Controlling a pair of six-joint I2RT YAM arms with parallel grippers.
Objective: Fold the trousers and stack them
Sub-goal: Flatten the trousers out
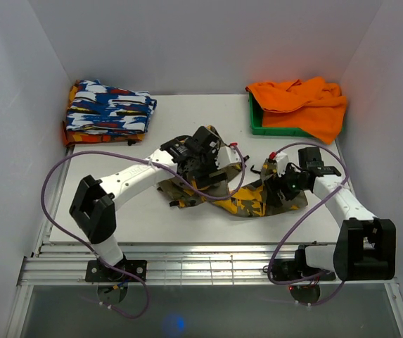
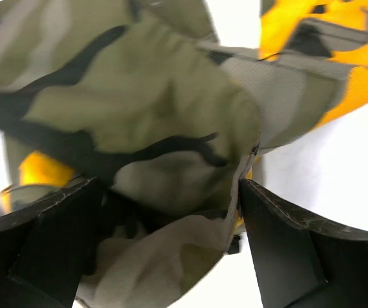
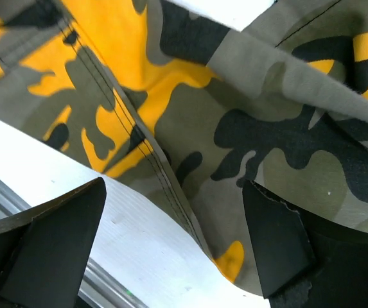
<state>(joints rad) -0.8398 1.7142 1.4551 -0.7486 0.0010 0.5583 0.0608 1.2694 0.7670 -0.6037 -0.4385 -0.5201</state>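
The camouflage trousers (image 1: 247, 204) lie crumpled in the middle of the white table (image 1: 138, 218), between my two grippers. My left gripper (image 1: 205, 158) is high over their left part. In the left wrist view it (image 2: 171, 192) is open, jaws wide, with a bunch of trouser cloth (image 2: 151, 122) lying between the fingers. My right gripper (image 1: 280, 184) is low over their right end. In the right wrist view it (image 3: 174, 192) is open, jaws wide, straddling the trousers' edge (image 3: 190, 160) and bare table.
A folded blue-white-red garment (image 1: 110, 109) lies at the back left. A plain orange cloth (image 1: 303, 102) drapes over a green bin (image 1: 257, 125) at the back right. White walls close three sides. Metal rails (image 1: 208, 257) run along the near edge.
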